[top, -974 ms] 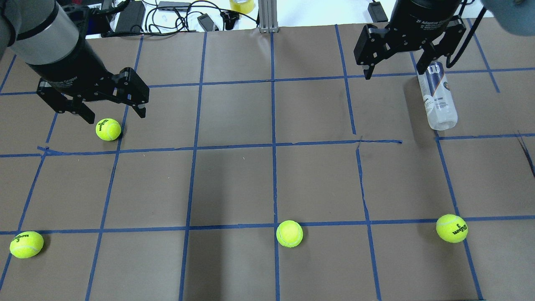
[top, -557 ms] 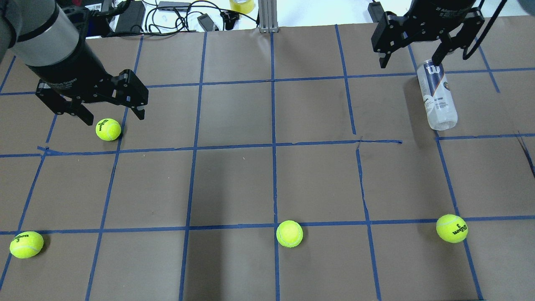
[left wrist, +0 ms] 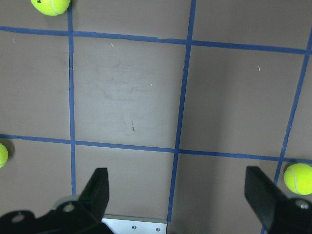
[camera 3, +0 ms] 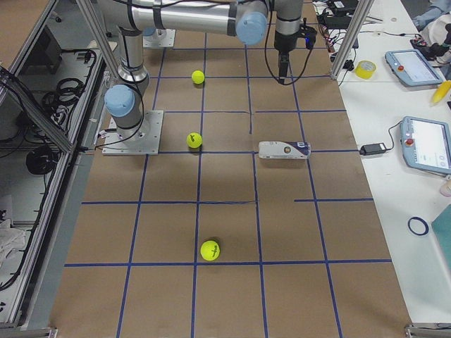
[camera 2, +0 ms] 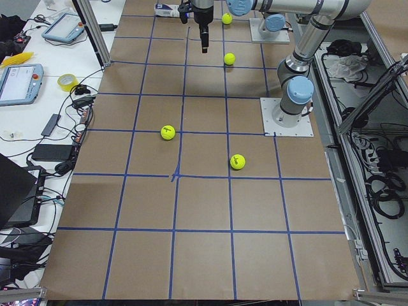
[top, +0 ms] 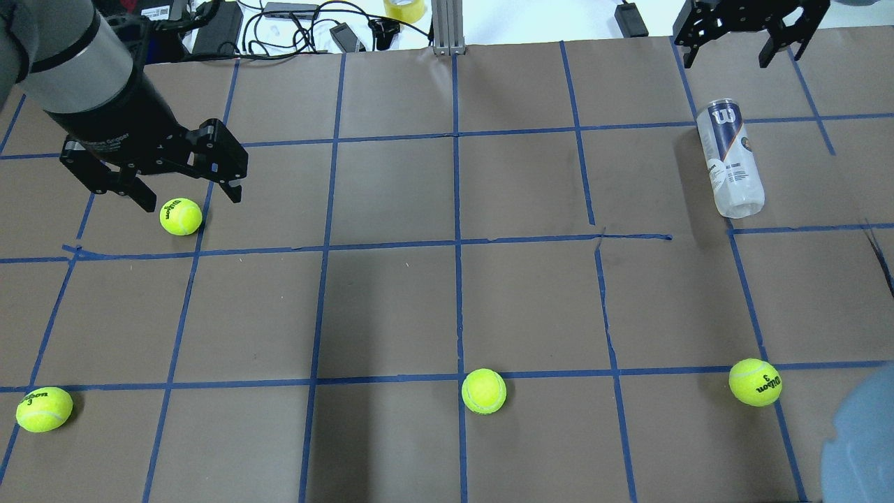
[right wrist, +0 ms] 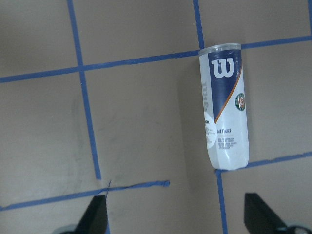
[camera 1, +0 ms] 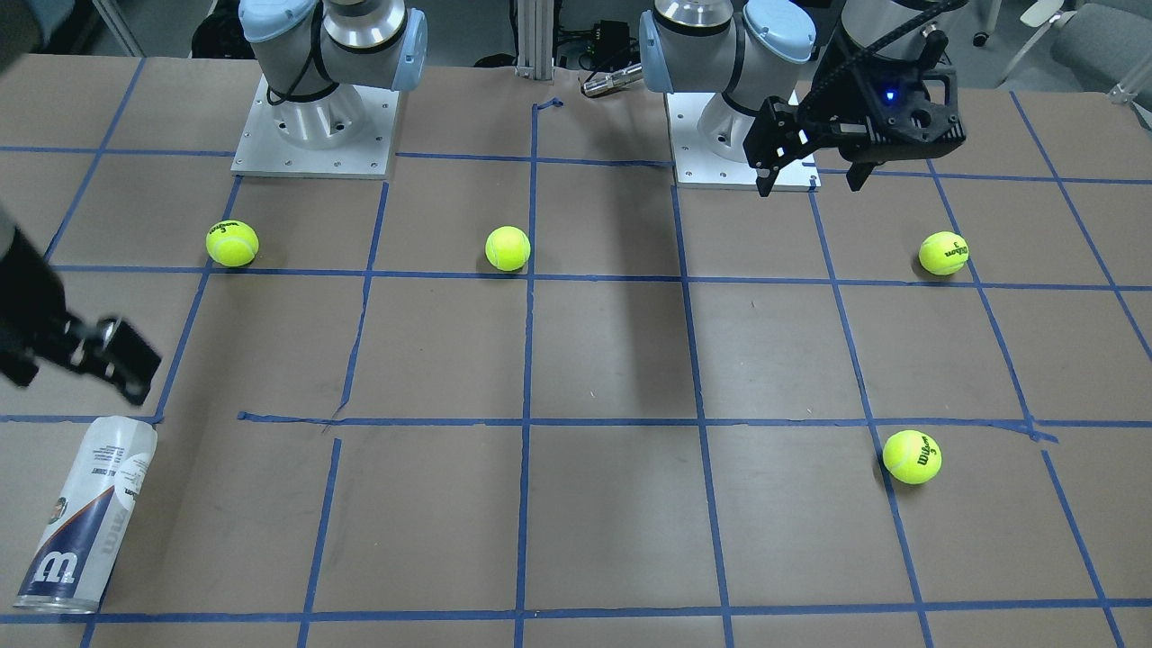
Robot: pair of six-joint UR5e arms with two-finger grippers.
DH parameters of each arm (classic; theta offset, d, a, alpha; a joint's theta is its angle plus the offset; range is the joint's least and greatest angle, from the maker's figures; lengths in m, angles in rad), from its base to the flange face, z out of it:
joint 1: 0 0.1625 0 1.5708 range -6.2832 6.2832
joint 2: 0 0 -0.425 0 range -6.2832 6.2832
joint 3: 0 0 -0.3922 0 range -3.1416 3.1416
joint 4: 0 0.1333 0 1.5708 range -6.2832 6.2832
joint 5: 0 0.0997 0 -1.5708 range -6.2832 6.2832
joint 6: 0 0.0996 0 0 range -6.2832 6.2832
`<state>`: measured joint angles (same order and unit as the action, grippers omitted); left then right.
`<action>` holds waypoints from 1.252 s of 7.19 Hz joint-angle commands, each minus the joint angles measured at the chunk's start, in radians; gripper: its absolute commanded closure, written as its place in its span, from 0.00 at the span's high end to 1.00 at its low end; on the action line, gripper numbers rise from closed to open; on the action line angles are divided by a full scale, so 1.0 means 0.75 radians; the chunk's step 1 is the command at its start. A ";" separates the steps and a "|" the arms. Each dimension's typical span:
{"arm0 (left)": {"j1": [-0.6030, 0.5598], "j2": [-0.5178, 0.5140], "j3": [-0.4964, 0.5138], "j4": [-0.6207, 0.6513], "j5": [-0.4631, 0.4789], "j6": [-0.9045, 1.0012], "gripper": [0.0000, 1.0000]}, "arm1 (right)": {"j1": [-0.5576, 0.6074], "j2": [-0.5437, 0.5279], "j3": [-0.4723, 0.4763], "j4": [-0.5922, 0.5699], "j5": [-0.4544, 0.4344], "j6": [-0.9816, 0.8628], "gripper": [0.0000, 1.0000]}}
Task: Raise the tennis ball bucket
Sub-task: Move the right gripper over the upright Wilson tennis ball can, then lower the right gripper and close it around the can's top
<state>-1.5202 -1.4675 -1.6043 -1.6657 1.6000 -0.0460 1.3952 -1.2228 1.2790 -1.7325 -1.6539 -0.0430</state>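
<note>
The slim clear plastic tennis ball bucket with its navy-and-white label [top: 730,157] lies on its side on the robot's right, untouched, near the right gripper [top: 728,49], whose jaws stand spread and empty, so a pinch off its axis could roll the smooth cylinder away or squeeze it out; the left gripper [top: 193,200] is likewise spread and empty.

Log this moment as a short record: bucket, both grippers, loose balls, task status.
bucket: tennis ball bucket lying on its side on the table, untouched
right gripper: jaws open, empty, raised clear of the bucket
left gripper: jaws open, empty, raised
loose balls: four tennis balls on the table
task status: bucket not yet lifted
</note>
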 commanded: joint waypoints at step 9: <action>-0.002 -0.001 0.000 0.000 -0.002 0.000 1.00 | -0.191 0.657 -0.321 -0.169 0.101 -0.253 1.00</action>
<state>-1.5217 -1.4680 -1.6045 -1.6658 1.5984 -0.0460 1.2531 -0.7316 1.0342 -1.8857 -1.5787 -0.2329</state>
